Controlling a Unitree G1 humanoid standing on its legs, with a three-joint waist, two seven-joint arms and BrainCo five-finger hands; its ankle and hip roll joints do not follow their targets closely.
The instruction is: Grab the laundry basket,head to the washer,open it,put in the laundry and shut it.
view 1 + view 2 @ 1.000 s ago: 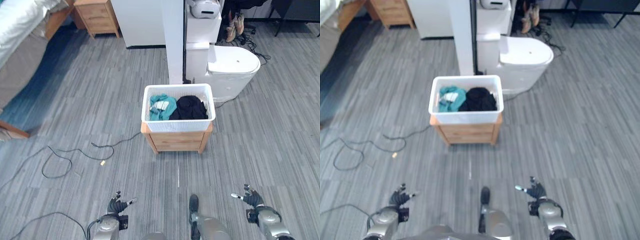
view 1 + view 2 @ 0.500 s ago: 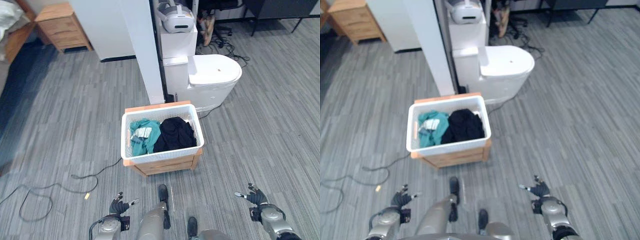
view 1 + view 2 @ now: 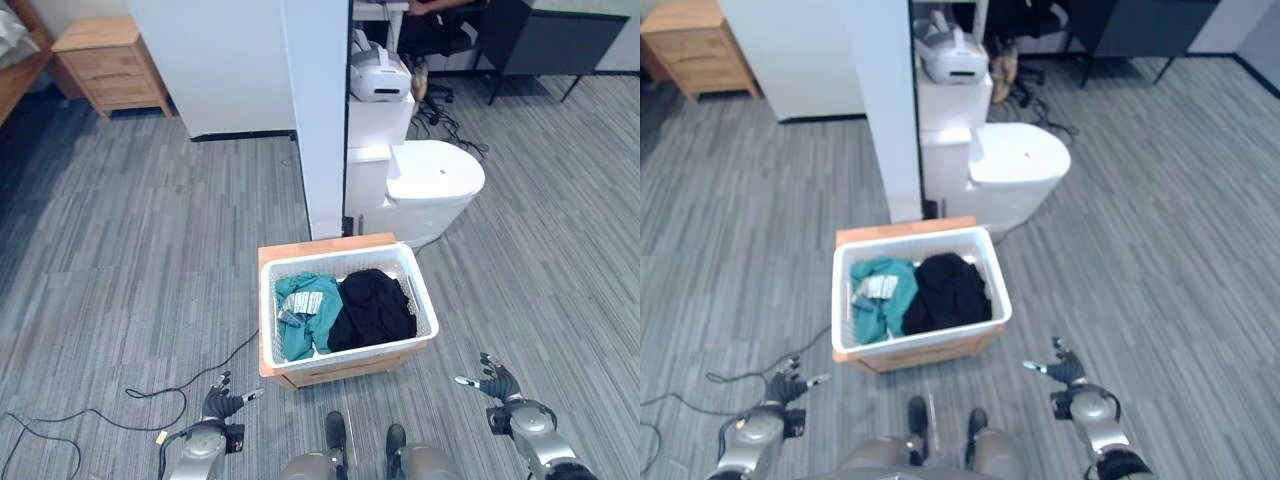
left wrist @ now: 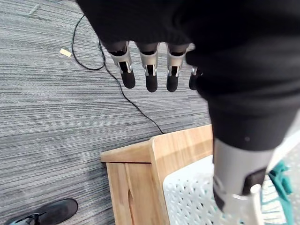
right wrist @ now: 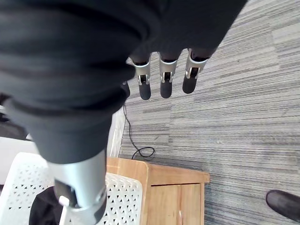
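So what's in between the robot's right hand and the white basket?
Just bare grey floor. In the left eye view the right hand hangs open off the corner of the laundry basket, which sits on a small wooden cabinet.

No legible text, numbers, brand marks or signs can be read. The teal garment (image 3: 308, 312) in the white laundry basket (image 3: 345, 359) carries a pale printed patch (image 3: 292, 303), well ahead of the fingers; its print is too small to make out.
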